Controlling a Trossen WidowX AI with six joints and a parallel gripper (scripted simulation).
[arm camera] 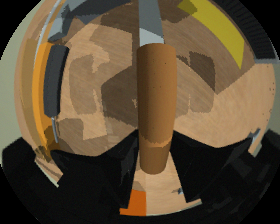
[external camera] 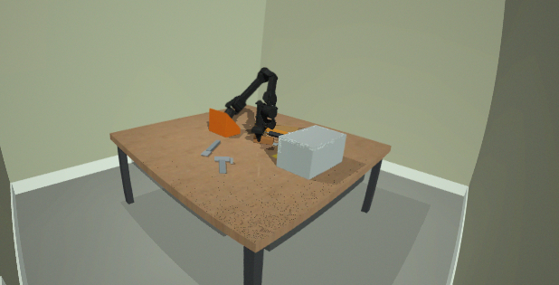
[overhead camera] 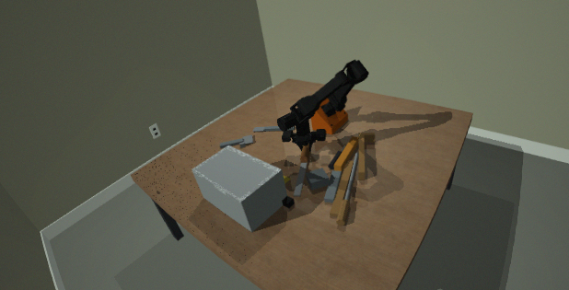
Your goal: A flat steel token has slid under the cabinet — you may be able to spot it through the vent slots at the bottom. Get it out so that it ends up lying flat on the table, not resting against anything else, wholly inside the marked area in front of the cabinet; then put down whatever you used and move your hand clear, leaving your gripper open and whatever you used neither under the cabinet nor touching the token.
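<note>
The grey box-shaped cabinet (overhead camera: 262,200) (external camera: 294,157) stands on the table; a dark ribbed surface at the upper right of the wrist view may be its front. A yellow patch (overhead camera: 286,179) (arm camera: 223,32), apparently the marked area, lies beside the cabinet, partly hidden. My gripper (overhead camera: 305,146) (external camera: 259,137) (arm camera: 152,132) is shut on the brown handle (arm camera: 157,95) (overhead camera: 305,155) of a tool with a flat grey blade (overhead camera: 300,180) (arm camera: 151,22). The tool extends away from the fingers, low over the table, beside the cabinet. The token cannot be made out in any view.
A grey block (overhead camera: 318,179) lies near the blade. Beyond it are an orange bar (overhead camera: 346,154), a dark handle (arm camera: 56,80) and a grey rod (overhead camera: 353,174). A black cube (overhead camera: 288,202) is by the cabinet corner. Grey tools (overhead camera: 237,142) (external camera: 211,147) lie on the cabinet's other side.
</note>
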